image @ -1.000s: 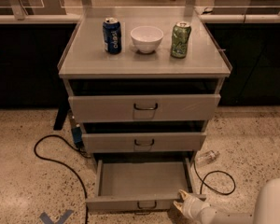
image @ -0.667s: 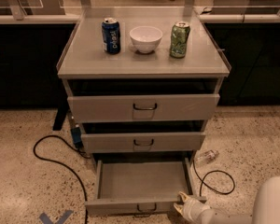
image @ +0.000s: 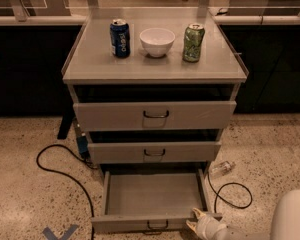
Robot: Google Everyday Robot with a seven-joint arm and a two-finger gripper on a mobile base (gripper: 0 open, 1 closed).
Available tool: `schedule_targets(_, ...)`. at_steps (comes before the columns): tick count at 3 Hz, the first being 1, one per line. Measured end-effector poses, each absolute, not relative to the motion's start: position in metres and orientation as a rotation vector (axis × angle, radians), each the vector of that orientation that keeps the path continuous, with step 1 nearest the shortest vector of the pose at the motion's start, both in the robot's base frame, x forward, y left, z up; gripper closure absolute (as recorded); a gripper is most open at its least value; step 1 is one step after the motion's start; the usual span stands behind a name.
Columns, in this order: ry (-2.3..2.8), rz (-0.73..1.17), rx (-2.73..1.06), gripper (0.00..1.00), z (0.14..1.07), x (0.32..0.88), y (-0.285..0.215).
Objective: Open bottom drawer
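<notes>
The bottom drawer (image: 152,194) sits at the lower centre of the frame, pulled well out, its flat grey tray bare to view. The gripper (image: 193,220), at the lower right, has its fingers closed at the drawer front's right end. The opening looks essentially done; only withdrawing seems left.
</notes>
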State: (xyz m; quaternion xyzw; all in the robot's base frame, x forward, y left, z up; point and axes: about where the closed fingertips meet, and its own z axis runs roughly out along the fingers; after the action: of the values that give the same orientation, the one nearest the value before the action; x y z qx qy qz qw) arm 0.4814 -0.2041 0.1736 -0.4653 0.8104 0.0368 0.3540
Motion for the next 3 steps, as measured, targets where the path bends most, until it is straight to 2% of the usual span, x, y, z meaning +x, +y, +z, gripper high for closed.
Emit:
schedule_targets(1,2.095,0.095,-1.203,0.81,0.1736,0.4814,-0.2041)
schedule_targets(3,2.095,0.095,-1.203,0.35,0.1736,0.4814,-0.2041)
